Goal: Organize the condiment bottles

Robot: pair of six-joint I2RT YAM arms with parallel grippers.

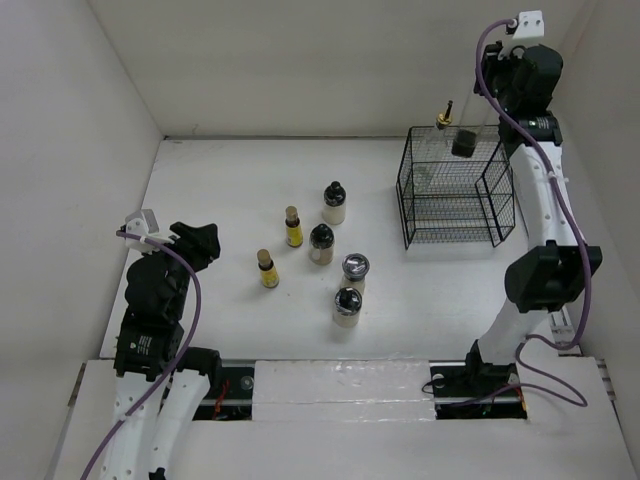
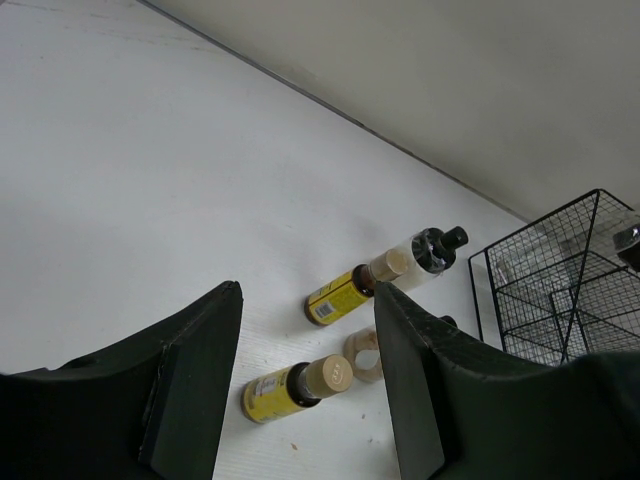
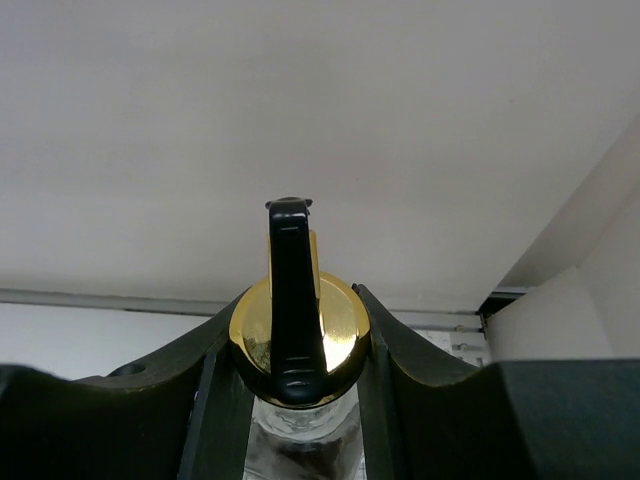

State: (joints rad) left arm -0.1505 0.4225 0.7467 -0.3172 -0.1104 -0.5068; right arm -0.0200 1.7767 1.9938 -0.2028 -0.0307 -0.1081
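Six condiment bottles stand mid-table: two yellow bottles with tan caps, two cream jars with black lids, and two with silvery lids. My left gripper is open and empty, left of them. In its wrist view both yellow bottles show beyond the jaws. My right gripper is shut on a clear glass cruet with a gold cap and black spout. It holds the cruet over the black wire basket's back part.
The black wire basket stands at the back right of the table and shows in the left wrist view. White walls close in the table at the back and both sides.
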